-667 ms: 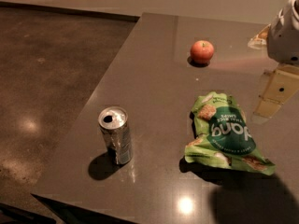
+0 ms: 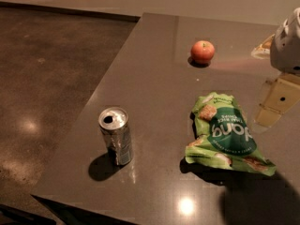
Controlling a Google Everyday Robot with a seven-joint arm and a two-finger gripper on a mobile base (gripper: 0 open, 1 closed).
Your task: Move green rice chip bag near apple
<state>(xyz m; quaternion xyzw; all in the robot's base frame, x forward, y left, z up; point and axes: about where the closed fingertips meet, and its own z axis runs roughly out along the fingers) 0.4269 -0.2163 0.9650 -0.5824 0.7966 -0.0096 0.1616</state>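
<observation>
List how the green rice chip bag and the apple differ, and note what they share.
Size: the green rice chip bag is far larger than the apple. Shape: the bag lies flat and crumpled; the apple is round, stem up. Colour: the bag is light green with a dark logo; the apple is red-orange. Both rest on the dark table, apart. The end effector hangs beside the bag, not touching it.

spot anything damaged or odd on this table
The silver can, left of the green rice chip bag, looks dented though upright. The bag lies crumpled. The apple looks whole. The gripper hangs beside the bag, not touching.
</observation>
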